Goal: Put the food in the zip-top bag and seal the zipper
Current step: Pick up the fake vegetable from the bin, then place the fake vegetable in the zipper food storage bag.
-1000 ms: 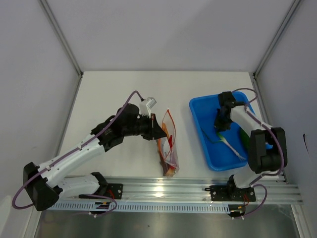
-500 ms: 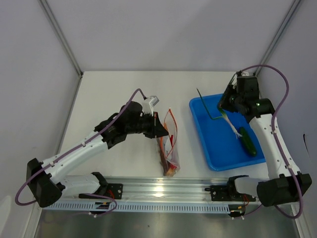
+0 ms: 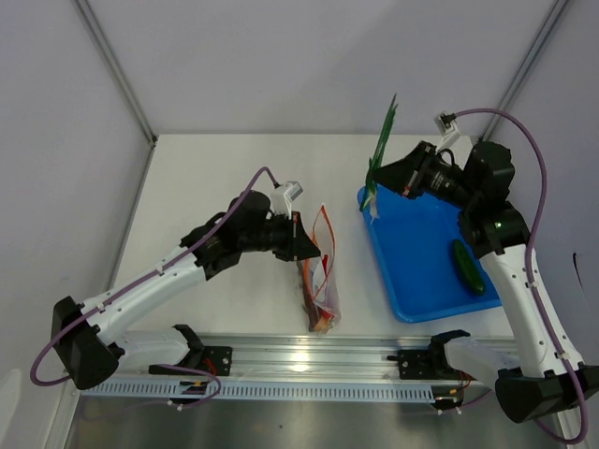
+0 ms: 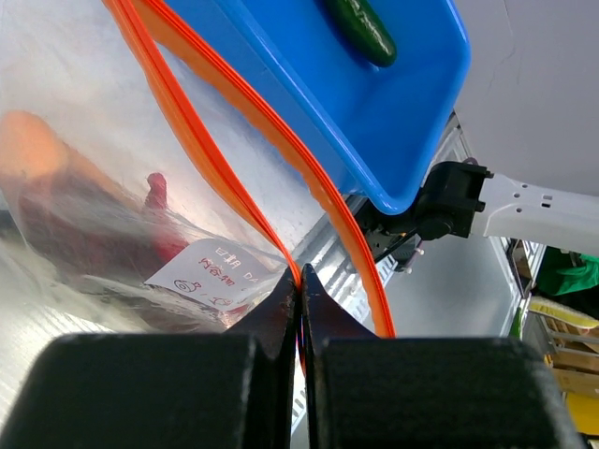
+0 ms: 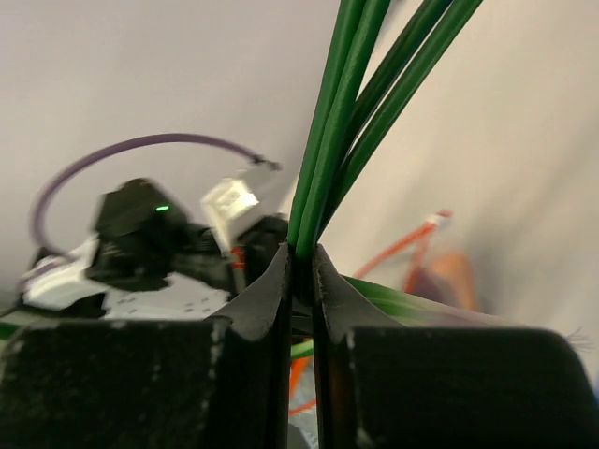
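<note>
Top external view: green onion stalks (image 3: 384, 131) are gripped near-upright in the closed-down right tool (image 3: 382, 176) over the far-left corner of the tray (image 3: 412, 281); the zip-top bag (image 3: 321, 285) lies to its left, long axis near-to-far, zipper (image 4: 220, 164) pinched by the closed left tool (image 4: 299, 281).

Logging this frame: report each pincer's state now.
Left pincer: shut on the zipper of the zip-top bag.
Right pincer: shut on the green onion stalks.
</note>
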Robot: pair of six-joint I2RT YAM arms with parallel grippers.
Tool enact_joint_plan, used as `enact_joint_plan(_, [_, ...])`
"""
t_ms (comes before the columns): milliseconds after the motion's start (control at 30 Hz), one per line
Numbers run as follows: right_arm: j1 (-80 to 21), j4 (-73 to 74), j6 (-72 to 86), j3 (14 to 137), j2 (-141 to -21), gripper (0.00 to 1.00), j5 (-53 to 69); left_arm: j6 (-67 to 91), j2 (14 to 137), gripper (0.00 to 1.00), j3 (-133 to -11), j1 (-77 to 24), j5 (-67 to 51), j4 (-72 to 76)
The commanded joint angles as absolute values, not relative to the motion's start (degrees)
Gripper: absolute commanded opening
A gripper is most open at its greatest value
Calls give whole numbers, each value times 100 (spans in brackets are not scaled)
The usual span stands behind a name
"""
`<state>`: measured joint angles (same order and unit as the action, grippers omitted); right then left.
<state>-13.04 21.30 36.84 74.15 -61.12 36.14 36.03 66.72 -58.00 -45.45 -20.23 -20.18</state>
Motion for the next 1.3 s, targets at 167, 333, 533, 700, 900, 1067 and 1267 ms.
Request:
enact_joint_plan(167, [-2240, -367, 4535, 7444, -6346, 0, 5063, 3647, 6592, 0, -6047, -4518, -2180, -1898])
enact_joint_plan(333, [-2505, -825, 4754, 7383, -6442, 0, 5159, 3674, 6530, 1, -6021, -4518, -2153, -1916])
enact_joint_plan(533, [-2601, -1265, 4974, 6909, -6434, 0, 5326, 3683, 6443, 0, -6012, -4518, -2110, -1934])
enact_joint_plan(700, [-2672, -1564, 5053, 6435, -6468, 0, 5458, 3744, 6399, 0, -5942, -4526, -2153, -1916])
enact_joint_plan(900, [-2786, -1731, 4869, 6145, -6600, 0, 5423, 3788, 6320, 0, -5933, -4518, -2162, -1898])
enact_joint_plan(1067, [-2848, -2417, 4659, 5757, -6767, 0, 5625, 3797, 6205, 1, -5924, -4518, -2153, -1960])
enact_joint_plan(1267, [-3093, -2329, 3895, 5572, -6943, 0, 5161, 3806, 6091, 1, -5915, -4526, -2127, -1986])
